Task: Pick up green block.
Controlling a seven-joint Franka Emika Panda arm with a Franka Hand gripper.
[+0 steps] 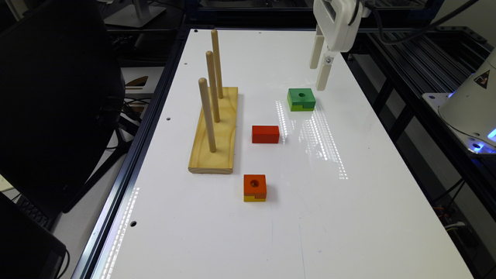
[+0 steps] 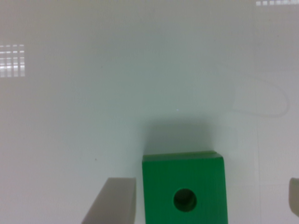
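Note:
The green block [image 1: 301, 99] lies flat on the white table [image 1: 348, 201], dark green top with a round hole and a yellow-green lower layer. My gripper [image 1: 317, 77] hangs well above the table, slightly beyond the block toward the exterior view's right. In the wrist view the green block [image 2: 184, 189] sits between the two spread fingers [image 2: 114, 200], closer to one of them and touching neither. My gripper [image 2: 208, 182] is open and holds nothing.
A red rectangular block [image 1: 265, 134] and an orange-and-yellow block with a hole [image 1: 255, 187] lie nearer the camera. A wooden base with three upright pegs [image 1: 215, 131] stands at the exterior view's left. The robot's base [image 1: 471, 104] is at the right edge.

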